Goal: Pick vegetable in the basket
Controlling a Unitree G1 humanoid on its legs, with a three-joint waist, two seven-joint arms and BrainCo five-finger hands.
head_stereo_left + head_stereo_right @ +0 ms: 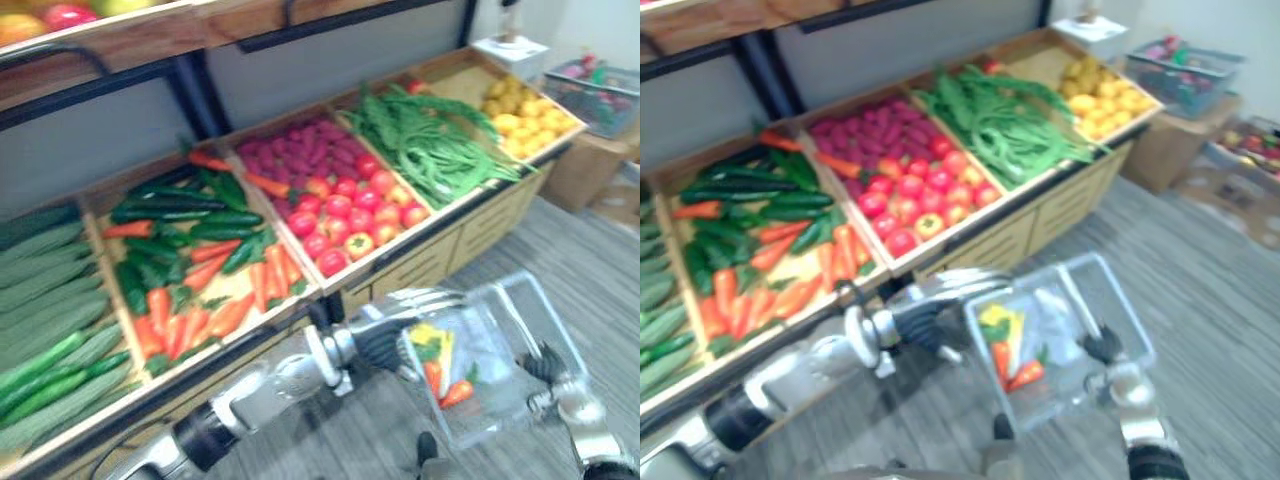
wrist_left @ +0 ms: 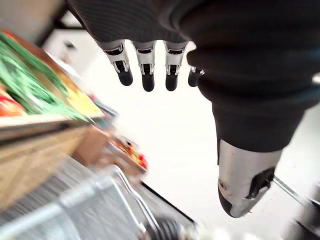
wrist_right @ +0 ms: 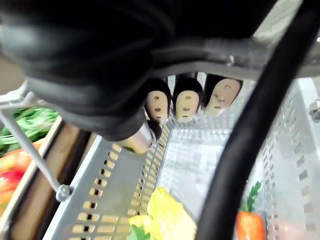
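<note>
A clear plastic basket (image 1: 522, 292) hangs low in front of the vegetable stand. Inside it lie a yellow vegetable (image 1: 426, 336) and two small carrots (image 1: 456, 392). My right hand (image 1: 560, 385) is at the basket's right side. In the right wrist view its fingers (image 3: 185, 102) curl round the basket's rim, with the yellow vegetable (image 3: 165, 215) and a carrot (image 3: 248, 225) below. My left hand (image 1: 385, 345) hovers at the basket's left rim. Its fingers (image 2: 147, 70) are straight with the thumb apart, and it holds nothing.
The sloped wooden stand holds a crate of carrots and dark cucumbers (image 1: 190, 270), red tomatoes (image 1: 345, 215), green beans (image 1: 430, 145), yellow fruit (image 1: 525, 110) and pale cucumbers (image 1: 50, 320) at the far left. A wire basket (image 1: 600, 90) sits on a box at the right. Grey floor lies below.
</note>
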